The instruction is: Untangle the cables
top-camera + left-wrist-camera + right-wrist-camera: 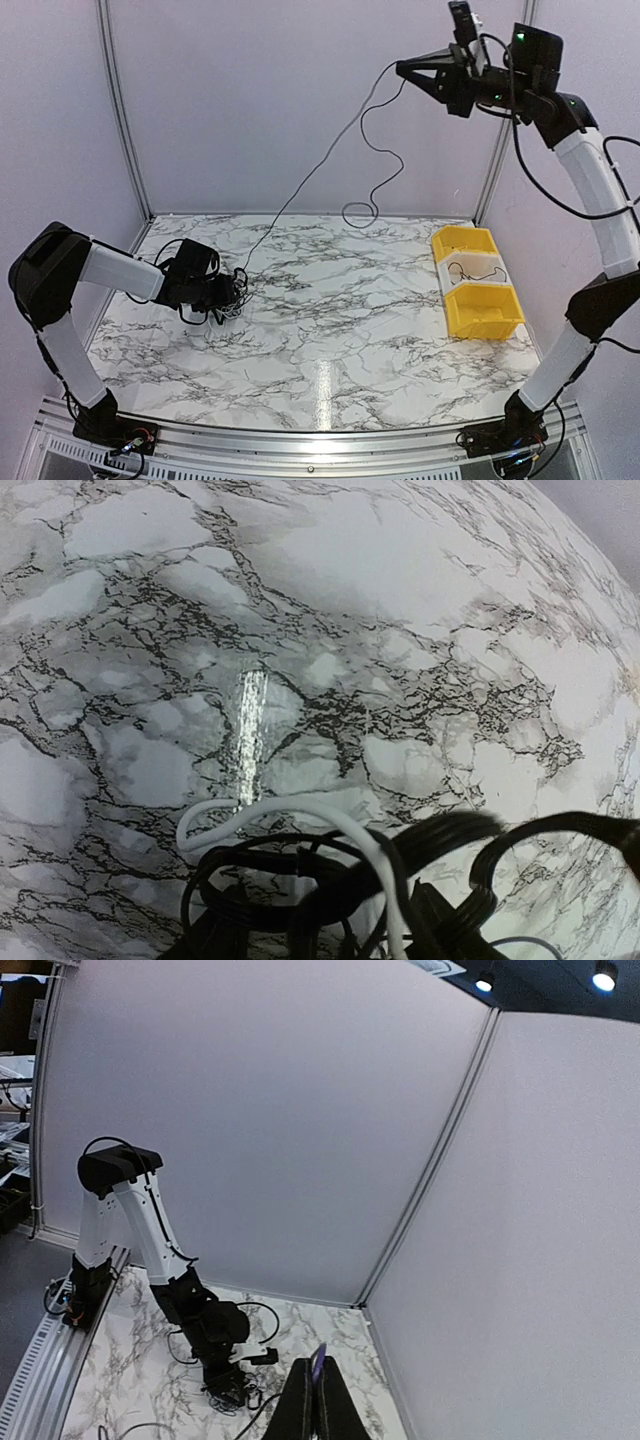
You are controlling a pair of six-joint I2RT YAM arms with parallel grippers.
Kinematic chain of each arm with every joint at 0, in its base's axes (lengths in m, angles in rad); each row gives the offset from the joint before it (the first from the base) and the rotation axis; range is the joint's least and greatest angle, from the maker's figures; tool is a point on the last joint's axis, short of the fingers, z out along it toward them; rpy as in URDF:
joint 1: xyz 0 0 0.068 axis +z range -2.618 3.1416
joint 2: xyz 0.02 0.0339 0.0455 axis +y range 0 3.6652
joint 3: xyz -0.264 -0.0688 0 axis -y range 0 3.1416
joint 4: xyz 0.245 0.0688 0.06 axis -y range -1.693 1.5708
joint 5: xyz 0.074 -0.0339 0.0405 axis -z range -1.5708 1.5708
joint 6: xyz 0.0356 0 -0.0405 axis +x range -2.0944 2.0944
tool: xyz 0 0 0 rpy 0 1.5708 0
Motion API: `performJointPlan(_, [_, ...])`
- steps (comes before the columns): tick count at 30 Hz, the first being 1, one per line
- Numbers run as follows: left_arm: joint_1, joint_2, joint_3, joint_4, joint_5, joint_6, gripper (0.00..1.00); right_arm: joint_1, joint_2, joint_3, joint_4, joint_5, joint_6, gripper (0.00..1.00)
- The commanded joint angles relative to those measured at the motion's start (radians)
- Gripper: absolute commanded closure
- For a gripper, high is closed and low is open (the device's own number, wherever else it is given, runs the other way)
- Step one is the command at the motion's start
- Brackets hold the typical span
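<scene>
So far: I am holding one black cable point(320, 168) high, at one o'clock.
Right gripper point(405, 70): pinching it, fully closed.
Left gripper point(225, 292): working at the cables point(320, 880), nine o'clock; I cannot tell my grip.
Remaining: most loops lying tangled.

Two arms point(118, 272), two yellow bins point(487, 322), one cable tangle point(236, 288)

White tubular link shells between bulky black joint housings on left arm point(120, 272) and right arm point(600, 190). Black right end effector point(405, 70) with slim tapered fingers at 1 o'clock, small green lights point(519, 37) close by. Thick black cable point(516, 130) looping beside the right forearm. Black bases point(500, 438) at 5 and 7 o'clock.
</scene>
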Motion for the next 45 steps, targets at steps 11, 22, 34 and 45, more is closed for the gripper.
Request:
performJointPlan(11, [0.008, 0.061, -0.025, -0.158, -0.067, 0.034, 0.43, -0.26, -0.141, -0.093, 0.183, 0.047, 0.11, 1.0])
performJointPlan(22, [-0.001, -0.039, -0.038, -0.168, -0.068, 0.053, 0.38, -0.456, -0.15, -0.187, 0.281, 0.208, 0.135, 1.0])
performJointPlan(34, [-0.018, -0.211, 0.088, -0.388, -0.002, 0.125, 0.28, -0.562, -0.125, -0.42, 0.42, 0.443, 0.126, 1.0])
performJointPlan(45, [-0.023, -0.225, 0.088, -0.42, 0.036, 0.13, 0.25, -0.658, -0.079, -0.595, 0.49, 0.519, 0.122, 1.0])
